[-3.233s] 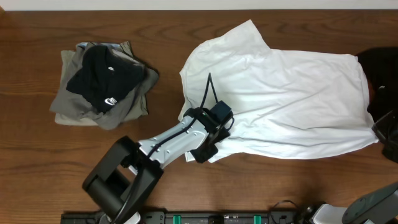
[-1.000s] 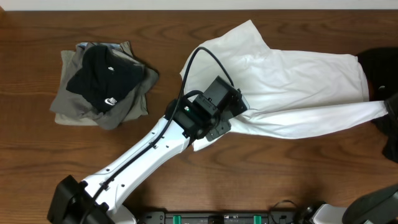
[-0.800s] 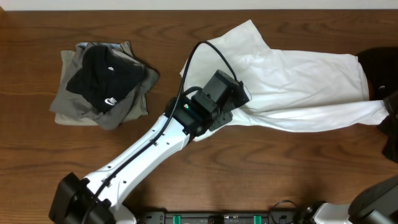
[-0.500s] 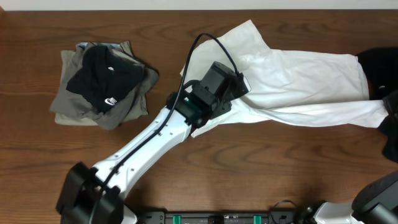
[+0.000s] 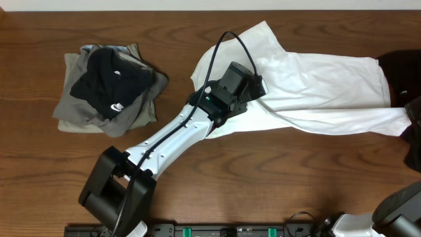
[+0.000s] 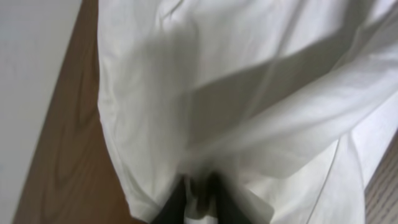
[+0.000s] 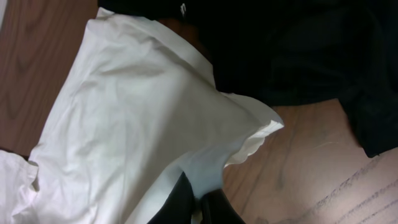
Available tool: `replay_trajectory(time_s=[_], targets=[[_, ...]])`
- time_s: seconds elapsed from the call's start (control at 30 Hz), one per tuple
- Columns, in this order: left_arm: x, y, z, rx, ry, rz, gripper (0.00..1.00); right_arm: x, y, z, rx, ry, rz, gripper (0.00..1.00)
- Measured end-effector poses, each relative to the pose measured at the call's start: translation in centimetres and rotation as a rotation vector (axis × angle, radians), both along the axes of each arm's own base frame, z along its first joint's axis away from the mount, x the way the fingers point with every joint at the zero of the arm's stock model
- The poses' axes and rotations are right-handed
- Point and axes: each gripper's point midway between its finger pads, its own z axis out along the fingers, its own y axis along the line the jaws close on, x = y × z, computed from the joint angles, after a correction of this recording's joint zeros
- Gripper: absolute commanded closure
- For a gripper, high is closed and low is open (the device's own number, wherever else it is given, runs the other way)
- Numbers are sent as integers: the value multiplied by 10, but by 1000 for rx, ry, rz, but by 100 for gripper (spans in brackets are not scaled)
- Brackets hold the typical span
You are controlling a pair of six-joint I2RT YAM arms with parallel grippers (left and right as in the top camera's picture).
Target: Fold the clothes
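The white T-shirt lies across the middle and right of the table, its near hem lifted over the body. My left gripper is raised over the shirt's left part, near the sleeve. In the left wrist view its fingers stand slightly apart, so it is open, with a fold of white shirt lying between them. At the table's right edge my right gripper is shut on the shirt's corner. The right wrist view shows its fingers pinching the white cloth.
A folded pile of khaki, grey and black clothes sits at the left. A black garment lies at the far right, touching the white shirt, and fills the upper part of the right wrist view. Bare wood table runs along the front.
My left gripper carried the shirt's near hem away from me and raised it over the body. Its fingers have parted a little. The right gripper moved too, still pinching.
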Motion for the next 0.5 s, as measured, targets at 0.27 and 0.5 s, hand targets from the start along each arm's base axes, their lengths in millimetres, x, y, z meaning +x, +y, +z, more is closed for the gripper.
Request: replay_trajectory(time_s=[0.27,0.5], targets=[[-22,37,-21,57,142,218,10,-2,1,-1,5,8,0,96],[-70,57,-43,69,389,345,10,-2,1,-1,6,10,-1,96]])
